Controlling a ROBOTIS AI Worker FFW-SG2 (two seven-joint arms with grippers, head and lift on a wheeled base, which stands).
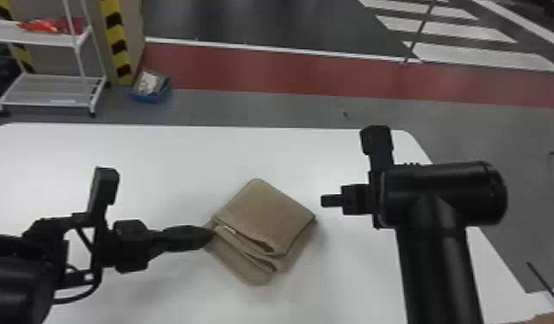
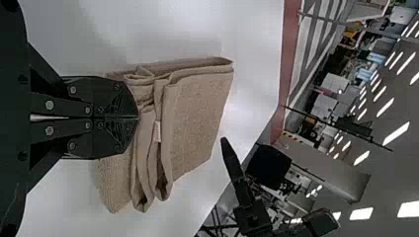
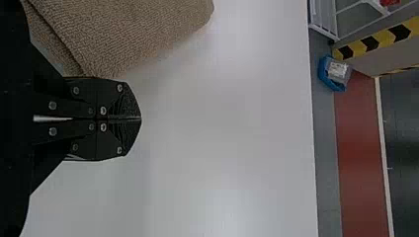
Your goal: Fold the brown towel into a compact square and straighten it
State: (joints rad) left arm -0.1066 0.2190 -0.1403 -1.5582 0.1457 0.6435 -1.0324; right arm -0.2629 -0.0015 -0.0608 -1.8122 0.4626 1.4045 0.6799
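Your left gripper (image 1: 211, 234): fingers together at corner of folded brown towel (image 1: 265, 213) (can't tell if cloth's pinched). Your right gripper (image 1: 323, 200): closed, empty, above white table (image 1: 168, 151).

Towel (image 3: 128, 34) — cropped, right wrist view

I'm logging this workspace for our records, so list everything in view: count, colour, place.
Towel: one, brown, folded on the table
Table: one, white, under the towel
Rack: one, white, beyond the table, left
Goods: count unclear, red-orange, upper shelf
Bin: one, blue, floor by the rack
Floor band: one, red, beyond the table
Crossing stripes: several, white, far right floor
Ceiling lights: several, white, background
Left tool: one, black, at the towel's left corner
Right tool: one, black, right of the towel
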